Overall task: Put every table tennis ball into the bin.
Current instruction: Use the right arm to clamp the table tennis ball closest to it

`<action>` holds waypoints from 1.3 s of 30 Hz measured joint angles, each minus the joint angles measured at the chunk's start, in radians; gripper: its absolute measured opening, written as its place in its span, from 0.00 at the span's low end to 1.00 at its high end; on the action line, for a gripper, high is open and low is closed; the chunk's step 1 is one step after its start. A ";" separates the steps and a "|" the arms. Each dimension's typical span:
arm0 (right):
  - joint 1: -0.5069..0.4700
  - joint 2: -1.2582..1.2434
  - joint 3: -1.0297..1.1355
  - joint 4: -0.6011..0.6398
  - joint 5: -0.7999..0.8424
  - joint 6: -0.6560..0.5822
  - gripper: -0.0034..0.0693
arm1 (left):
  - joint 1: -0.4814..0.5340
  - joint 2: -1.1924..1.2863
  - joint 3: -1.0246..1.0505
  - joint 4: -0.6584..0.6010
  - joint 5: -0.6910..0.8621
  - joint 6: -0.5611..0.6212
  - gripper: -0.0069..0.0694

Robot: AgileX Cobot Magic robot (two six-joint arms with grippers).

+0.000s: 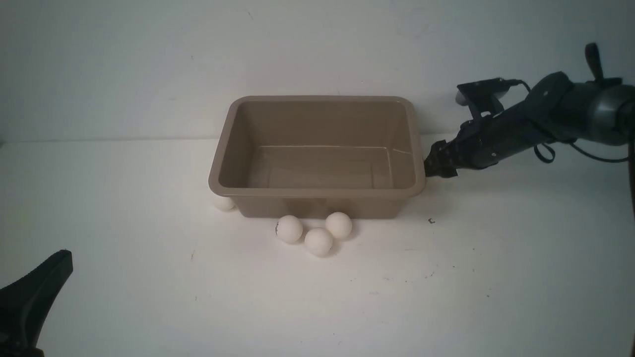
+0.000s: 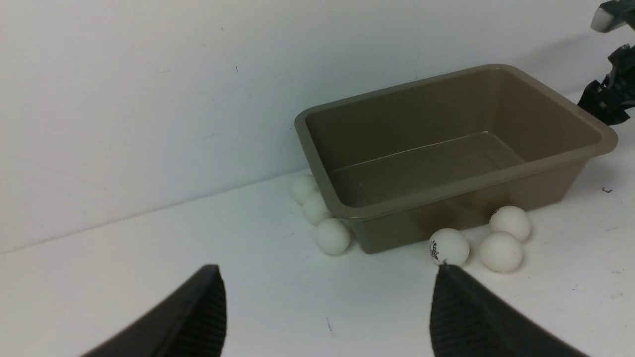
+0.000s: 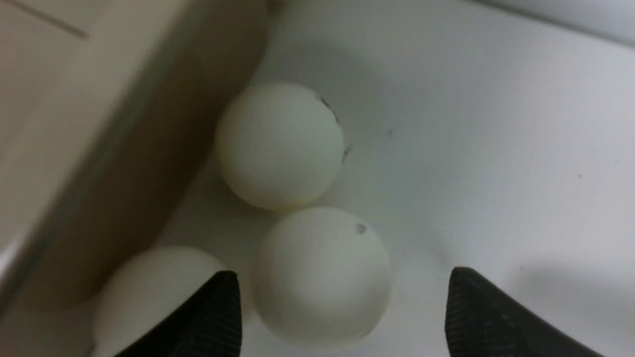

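**Front view.** The bin stands mid-table and is empty. Four table tennis balls show on the table. Three are clustered just off the bin's near wall, and one sits at its near-left corner. The right gripper sits low against the bin's right wall, and its jaws cannot be read here. The left gripper waits at near left, well apart from everything.

**Left wrist view.** The left gripper's jaws stand wide apart and hold nothing. Three balls line the bin's left wall and three lie off its near wall.

**Right wrist view.** The right gripper's jaws are apart and straddle a target ball, with a gap on one side. Nothing is clamped. A second ball touches it or nearly does. A third ball lies partly behind one finger, hard by the bin wall.

**Risks, as judged.**
- The ball is round, smooth and light, so an off-centre squeeze is likely to squirt it out.
- The finger next to the third ball may shove that ball and scatter the cluster.
- Contact with the bin wall could shift the bin and set the balls around it rolling.
- A low lift may clip the flared rim.
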 joint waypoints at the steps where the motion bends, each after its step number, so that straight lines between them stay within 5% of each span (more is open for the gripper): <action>1: 0.000 0.002 0.000 0.000 -0.004 0.000 0.73 | 0.000 0.000 0.000 0.000 0.000 0.004 0.74; 33: 0.023 0.029 -0.009 0.097 -0.085 -0.027 0.73 | 0.000 0.000 0.000 0.001 0.000 0.007 0.74; 39: 0.023 0.032 -0.009 0.106 -0.078 -0.027 0.66 | 0.000 0.000 0.000 0.001 0.000 0.007 0.74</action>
